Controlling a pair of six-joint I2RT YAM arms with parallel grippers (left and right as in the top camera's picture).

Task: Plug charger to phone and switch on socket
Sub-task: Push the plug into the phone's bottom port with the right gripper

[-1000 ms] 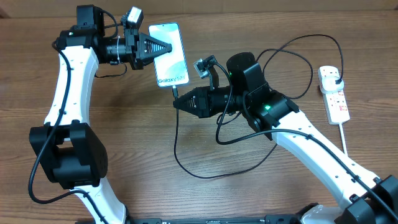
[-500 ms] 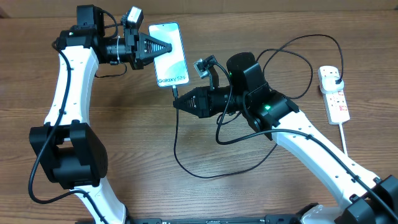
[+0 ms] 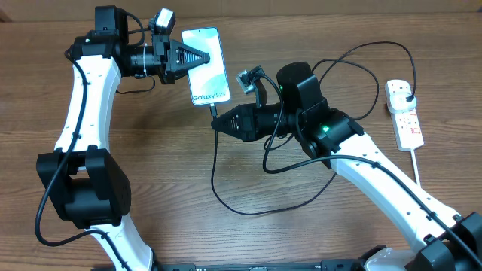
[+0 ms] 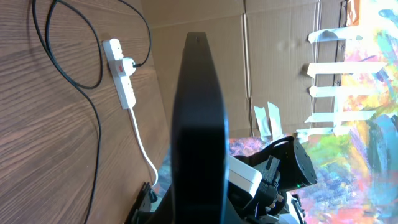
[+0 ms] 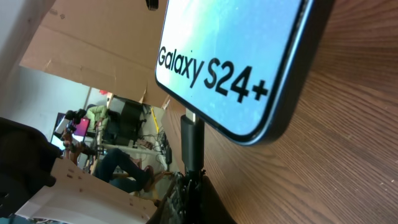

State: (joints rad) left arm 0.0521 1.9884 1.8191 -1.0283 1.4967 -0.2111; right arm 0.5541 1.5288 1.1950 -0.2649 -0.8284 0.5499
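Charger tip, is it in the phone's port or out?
In, by the look: in the right wrist view the charger tip runs into the phone at its bottom edge, no gap. Fully seated: cannot tell.

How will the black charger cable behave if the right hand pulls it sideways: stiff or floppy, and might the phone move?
The charger lies in loose loops on the table, so it is probably floppy and light. Its tip seems seated in the phone, so a hard pull may tug the phone or strain the tip.
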